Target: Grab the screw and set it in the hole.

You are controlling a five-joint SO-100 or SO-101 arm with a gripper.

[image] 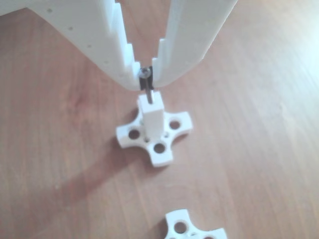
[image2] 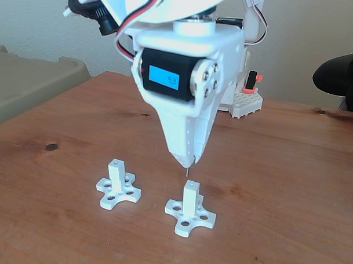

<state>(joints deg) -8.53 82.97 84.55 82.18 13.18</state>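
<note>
A white robot gripper (image2: 188,162) hangs point-down over a brown wooden table (image2: 291,171). Its 2 fingers are closed narrowly on the cap head of a thin silver screw (image: 148,89), so the shaft hangs straight down, ready for threading into a bore.

In the fixed view, 2 white square posts on cross-shaped bases stand on the table. The right post (image2: 190,196) sits directly under the gripper; the left post (image2: 115,172) stands apart, a little farther back. The screw tip (image2: 187,170) hangs just above the right post's top, with a small gap visible.

In the other view, looking down between the fingers, the screw's lower end lines up with the hole (image: 150,102) at the post tip; whether it has entered cannot be told. Part of a second base (image: 192,229) shows near the bottom edge.

Judgement: the grab is done. What remains is a straight lowering, then release. A slight sideways drift could make the tip miss the tiny bore.
</note>
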